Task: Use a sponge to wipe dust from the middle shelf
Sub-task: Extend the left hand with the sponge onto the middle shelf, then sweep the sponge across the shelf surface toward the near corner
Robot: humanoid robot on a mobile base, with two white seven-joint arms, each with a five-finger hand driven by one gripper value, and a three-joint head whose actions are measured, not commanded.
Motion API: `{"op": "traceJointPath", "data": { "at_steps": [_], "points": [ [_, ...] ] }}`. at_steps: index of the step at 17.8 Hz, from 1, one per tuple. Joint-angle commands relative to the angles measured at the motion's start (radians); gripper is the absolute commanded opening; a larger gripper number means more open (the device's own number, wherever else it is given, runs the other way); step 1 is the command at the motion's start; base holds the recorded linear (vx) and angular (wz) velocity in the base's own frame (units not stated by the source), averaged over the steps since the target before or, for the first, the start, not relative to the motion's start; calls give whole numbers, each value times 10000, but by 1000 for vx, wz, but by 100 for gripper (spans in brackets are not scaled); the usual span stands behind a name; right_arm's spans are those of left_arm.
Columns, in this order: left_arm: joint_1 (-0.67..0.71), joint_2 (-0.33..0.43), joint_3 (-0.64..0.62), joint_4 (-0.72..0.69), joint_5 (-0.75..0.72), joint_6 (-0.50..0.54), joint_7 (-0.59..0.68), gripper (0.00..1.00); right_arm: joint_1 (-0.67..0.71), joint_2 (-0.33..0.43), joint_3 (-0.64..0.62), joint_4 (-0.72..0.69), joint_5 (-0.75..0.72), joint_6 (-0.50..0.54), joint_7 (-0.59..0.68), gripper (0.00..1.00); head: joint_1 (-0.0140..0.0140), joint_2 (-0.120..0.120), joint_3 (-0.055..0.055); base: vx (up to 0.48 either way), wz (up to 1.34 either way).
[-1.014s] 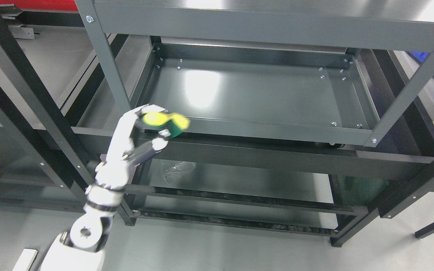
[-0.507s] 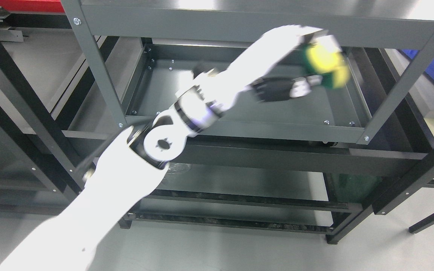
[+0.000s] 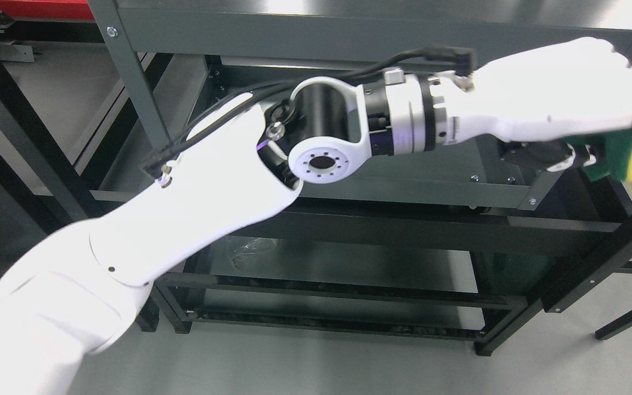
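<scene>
Before grey metal shelving (image 3: 349, 38): concrete floor (image 3: 321, 362).

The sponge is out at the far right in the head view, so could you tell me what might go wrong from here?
The left hand holds the sponge beyond the middle shelf, near its right corner post; swinging back, it might clip that post. The sponge looks pinched at one end and could slip.

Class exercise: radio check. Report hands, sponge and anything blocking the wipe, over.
Left hand shut on sponge, arm stretched across middle shelf. Sponge at shelf's right end, past corner post. Right arm not in view. No obstruction seen.
</scene>
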Motion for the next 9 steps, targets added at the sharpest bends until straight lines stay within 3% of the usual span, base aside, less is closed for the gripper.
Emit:
{"op": "traceJointPath", "data": {
  "at_steps": [1,3,5,9],
  "points": [
    [-1218,-258,1269,2176,-4708,-2570,-186,0,0,-175,-2,-175,0,0,0,100,0,0,0,0,0],
    [-1141,-258,1887,2193,-5436,-3433,-202,0,0,-175,-2,-175,0,0,0,100,0,0,0,0,0],
    [-866,-83,2119,2055,-5485,-3529,-202,0,0,-175,14,-175,0,0,0,100,0,0,0,0,0],
    [-299,1205,3283,1336,-5423,-3529,-323,0,0,-175,14,-175,0,0,0,100,0,-2,0,0,0]
  ]
}}
